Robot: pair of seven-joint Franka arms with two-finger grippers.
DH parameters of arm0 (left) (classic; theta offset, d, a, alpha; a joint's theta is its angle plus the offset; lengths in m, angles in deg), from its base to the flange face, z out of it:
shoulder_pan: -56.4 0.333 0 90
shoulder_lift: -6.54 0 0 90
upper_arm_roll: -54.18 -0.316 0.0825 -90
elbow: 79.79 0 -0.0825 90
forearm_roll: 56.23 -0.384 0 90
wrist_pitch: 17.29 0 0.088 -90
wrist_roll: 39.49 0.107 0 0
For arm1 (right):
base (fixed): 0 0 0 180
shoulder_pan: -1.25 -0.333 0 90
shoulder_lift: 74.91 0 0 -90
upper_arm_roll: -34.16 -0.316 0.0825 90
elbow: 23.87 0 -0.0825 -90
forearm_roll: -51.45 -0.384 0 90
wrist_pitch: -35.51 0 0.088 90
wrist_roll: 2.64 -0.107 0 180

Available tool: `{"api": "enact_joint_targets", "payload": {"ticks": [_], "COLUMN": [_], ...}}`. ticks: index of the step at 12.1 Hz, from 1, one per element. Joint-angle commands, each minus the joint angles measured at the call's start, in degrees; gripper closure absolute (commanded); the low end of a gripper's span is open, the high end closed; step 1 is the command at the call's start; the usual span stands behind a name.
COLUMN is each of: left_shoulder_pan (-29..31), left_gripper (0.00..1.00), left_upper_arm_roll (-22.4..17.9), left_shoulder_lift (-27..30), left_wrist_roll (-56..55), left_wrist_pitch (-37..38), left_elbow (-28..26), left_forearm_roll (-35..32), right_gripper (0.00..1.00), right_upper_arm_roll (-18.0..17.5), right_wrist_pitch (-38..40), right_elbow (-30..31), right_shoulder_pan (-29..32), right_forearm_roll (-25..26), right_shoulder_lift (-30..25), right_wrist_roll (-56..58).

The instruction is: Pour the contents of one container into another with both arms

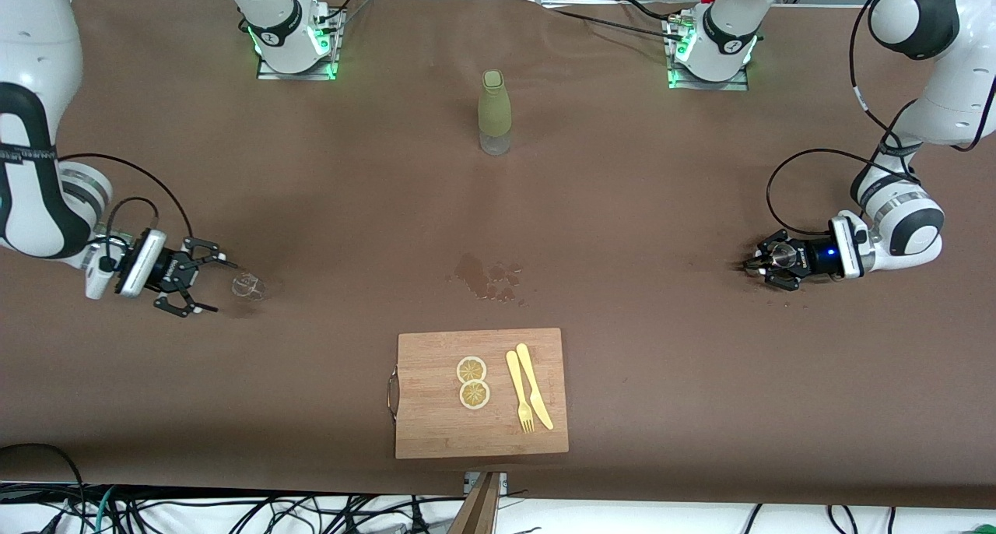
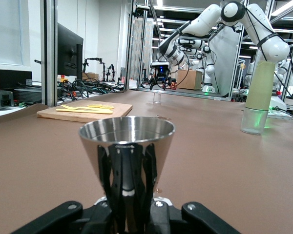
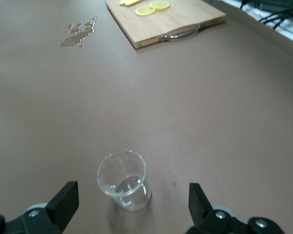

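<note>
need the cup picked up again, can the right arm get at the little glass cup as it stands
Probably yes: the glass cup stands upright on the table just ahead of the right tool, whose fingers are open, with nothing between them.

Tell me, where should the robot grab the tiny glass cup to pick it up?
Probably around its sidewall, about halfway up. The glass cup stands upright on the table, and the open right gripper is tilted down toward it, fingertips just short of it. Slide in sideways and squeeze gently; its rim flares.
</note>
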Motion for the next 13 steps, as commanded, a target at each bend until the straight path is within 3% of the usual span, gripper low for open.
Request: {"api": "enact_joint_targets", "payload": {"ticks": [1, 2, 3, 4, 6, 9, 13], "left_shoulder_pan": [0.4, 0.4, 0.31, 0.22, 0.31, 0.31, 0.14], "left_gripper": [1.0, 0.97, 0.74, 0.06, 0.0, 0.0, 0.0], "left_upper_arm_roll": [0.14, 0.14, 0.14, 0.14, 0.14, 0.05, -2.41], "left_shoulder_lift": [-0.43, -0.43, -0.43, -0.43, -0.52, -0.52, -0.34], "left_wrist_roll": [1.25, 1.6, 3.17, 3.71, 3.63, 3.63, 3.54], "left_wrist_pitch": [1.62, 1.62, 1.62, 1.62, 2.32, 2.58, 3.81], "left_elbow": [1.14, 1.14, 1.14, 1.14, 1.14, 1.14, 3.33], "left_forearm_roll": [-1.8, -1.88, -1.8, -1.8, -1.8, -1.8, -3.55], "right_gripper": [0.0, 0.0, 0.0, 0.0, 0.0, 0.0, 0.0], "right_upper_arm_roll": [0.37, 0.2, 0.11, 0.02, -0.85, -8.21, -15.88], "right_wrist_pitch": [-3.28, -3.47, -3.47, -3.38, -3.47, -3.03, 0.04], "right_elbow": [4.93, 5.82, 6.09, 6.96, 8.46, 8.38, 7.5], "right_shoulder_pan": [-0.95, -1.21, -1.74, -2.88, -4.12, -4.21, -5.43], "right_forearm_roll": [11.94, 17.13, 21.97, 26.97, 34.9, 50.09, 61.02], "right_shoulder_lift": [-9.86, -12.51, -14.89, -17.26, -21.13, -25.09, -27.12], "right_wrist_roll": [-16.86, -24.25, -31.02, -37.62, -51.07, -73.99, -107.12]}}
